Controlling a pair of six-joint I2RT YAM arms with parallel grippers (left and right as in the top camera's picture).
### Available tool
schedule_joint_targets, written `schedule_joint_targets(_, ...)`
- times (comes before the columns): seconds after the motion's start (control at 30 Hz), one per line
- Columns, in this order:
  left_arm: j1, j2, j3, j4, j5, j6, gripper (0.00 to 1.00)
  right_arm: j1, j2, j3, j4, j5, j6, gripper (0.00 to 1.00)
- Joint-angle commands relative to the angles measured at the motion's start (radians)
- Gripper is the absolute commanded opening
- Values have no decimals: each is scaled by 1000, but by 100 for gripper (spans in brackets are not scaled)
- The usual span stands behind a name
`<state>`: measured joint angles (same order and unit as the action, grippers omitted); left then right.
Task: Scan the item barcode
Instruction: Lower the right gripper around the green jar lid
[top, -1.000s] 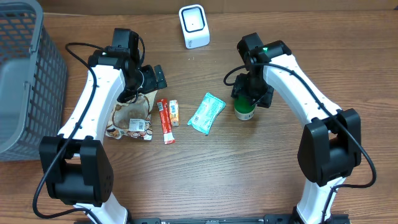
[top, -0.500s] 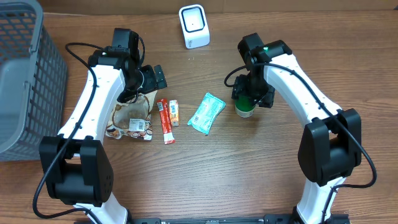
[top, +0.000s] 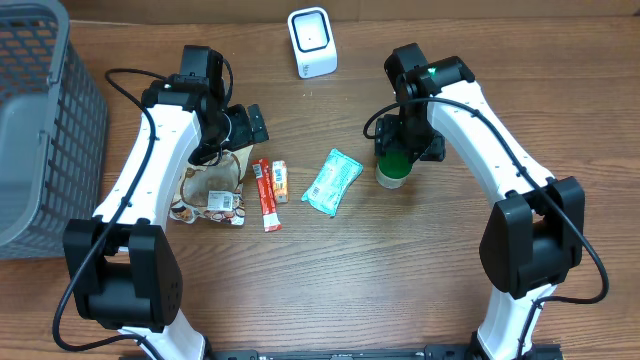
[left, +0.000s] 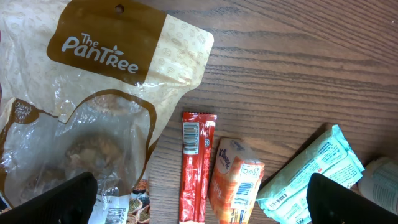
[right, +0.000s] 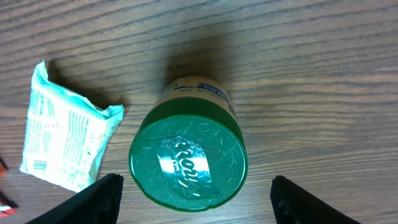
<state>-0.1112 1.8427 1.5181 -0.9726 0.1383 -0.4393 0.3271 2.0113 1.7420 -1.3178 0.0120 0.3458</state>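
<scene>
While hanging over the jar, right jaws: spread wide, one fingertip (right: 93, 199) on each side of the green lid, clear of it on both sides, gripping nothing.
Jar (right: 188, 163): upright on the desk (top: 400, 280), embossed green lid facing up, pale label showing below the rim; barcode side impossible to tell.
Jar's place: right of centre, directly under the right wrist, just beside the teal packet, well apart from the scanner.
Scanner (top: 312, 42): white, standing at the far edge of the desk, between the two arms.
Teal packet (top: 332, 181): lying flat and tilted, small barcode near one end.
Orange packet (top: 281, 181): small, just beside the red sachet, barcode on its face.
Red sachet (top: 266, 195): long and thin, lying flat, barcode near its upper end.
Snack bag (top: 212, 188): brown and clear, marked "The PanTree", lying flat below the left wrist.
Left jaws: fully wide, above the snack bag and the sachet, holding nothing.
Basket (top: 40, 130): grey mesh, at the left side of the overhead view.
</scene>
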Motion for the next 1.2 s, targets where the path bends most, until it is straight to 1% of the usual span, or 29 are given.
schedule_joint_targets(0.0, 0, -1, 20, -2, 8, -3, 100, 1, -6, 24, 5, 11, -52, 78)
schedule_joint_targets(0.43, 0, -1, 20, -1, 8, -3, 100, 33, -5, 23, 24, 13, -60, 78)
schedule_joint_targets(0.6, 0, -1, 20, -1, 8, -3, 100, 33, -5, -22, 39, 13, -64, 77)
schedule_joint_targets(0.67, 0, -1, 20, -1, 8, -3, 100, 33, -5, -45, 49, 13, -64, 74)
schedule_joint_targets(0.87, 0, -1, 20, -1, 8, -3, 99, 33, -5, -121, 109, 13, -63, 74)
schedule_joint_targets(0.9, 0, -1, 20, -1, 8, -3, 100, 33, -5, -128, 113, 13, -63, 74)
schedule_joint_targets(1.0, 0, -1, 20, -1, 8, -3, 100, 33, -4, -137, 121, 13, -58, 68)
schedule_joint_targets(1.17, 0, -1, 20, -1, 8, -3, 100, 34, -5, -137, 121, 9, -58, 69)
